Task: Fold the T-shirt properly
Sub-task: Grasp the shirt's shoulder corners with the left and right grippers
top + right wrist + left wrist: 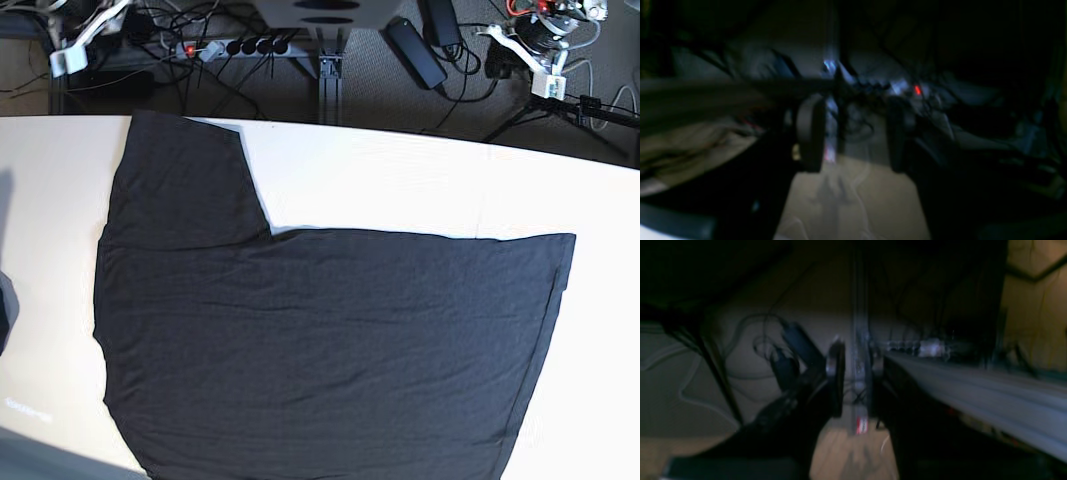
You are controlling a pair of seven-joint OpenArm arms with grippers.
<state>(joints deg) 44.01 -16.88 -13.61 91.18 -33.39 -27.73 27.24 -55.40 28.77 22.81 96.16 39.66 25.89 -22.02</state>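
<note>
The T-shirt (320,350) lies flat on the white table (400,180), plain charcoal side up, with one sleeve (180,180) reaching toward the far left edge. Its lower hem runs out of the frame at the bottom. Both arms show at the top corners of the base view. In the dark, blurred left wrist view, my left gripper (857,373) is off the table, fingers a small gap apart and nothing between them. My right gripper (853,136) also faces the floor beyond the table, its fingers wide apart and empty. No cloth shows in either wrist view.
Beyond the table's far edge lie a power strip (235,47), tangled cables and a black power brick (415,50). A metal stand post (330,60) rises behind the middle. The table edge (973,390) runs along the right of the left wrist view.
</note>
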